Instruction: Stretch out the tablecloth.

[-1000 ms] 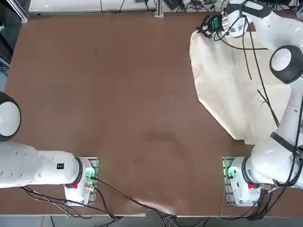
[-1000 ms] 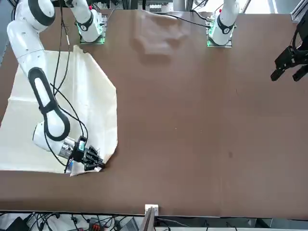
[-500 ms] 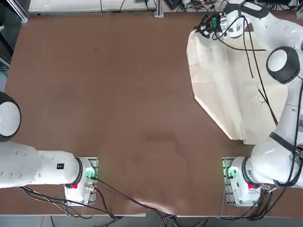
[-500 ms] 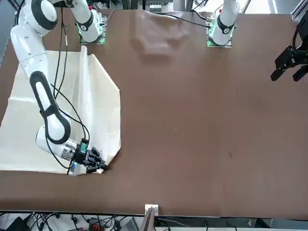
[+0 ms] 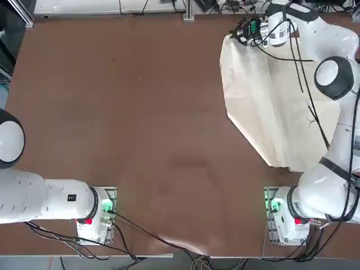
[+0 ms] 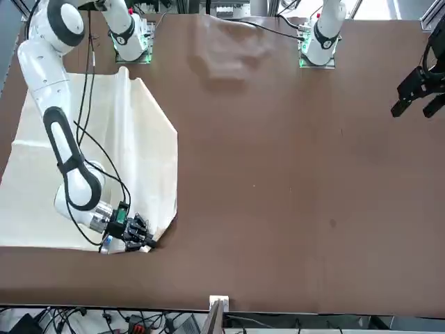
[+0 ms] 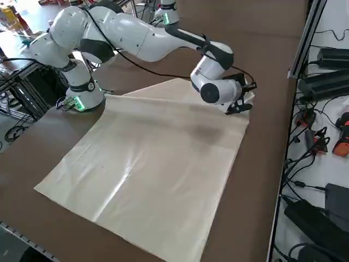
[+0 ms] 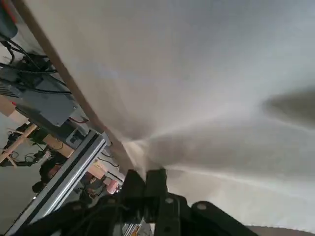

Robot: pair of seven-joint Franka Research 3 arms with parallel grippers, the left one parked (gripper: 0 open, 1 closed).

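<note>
The tablecloth lies on the brown surface in the robot's right half, at about two o'clock in the top view, reaching from the far edge back toward the right arm's base. It is not yet spread: its inner border runs diagonally, and the right side view shows a soft fold along that side with light creases across the sheet. The right gripper sits at the cloth's far inner corner, at roughly one o'clock in the top view, low to the surface; the wrist view shows the fingers together, clamped on a pinch of fabric from which tension lines fan outward. Judgement: the step in hand is drawing this corner out toward the bare centre of the surface, toward nine o'clock in the top view. To do it well, the corner should travel low and level, so the sheet slides rather than lifts, at a steady pace that lets the fold unroll. The pull should run parallel to the far edge. The thin fabric may slip from a small pinch if tugged sharply.
</note>
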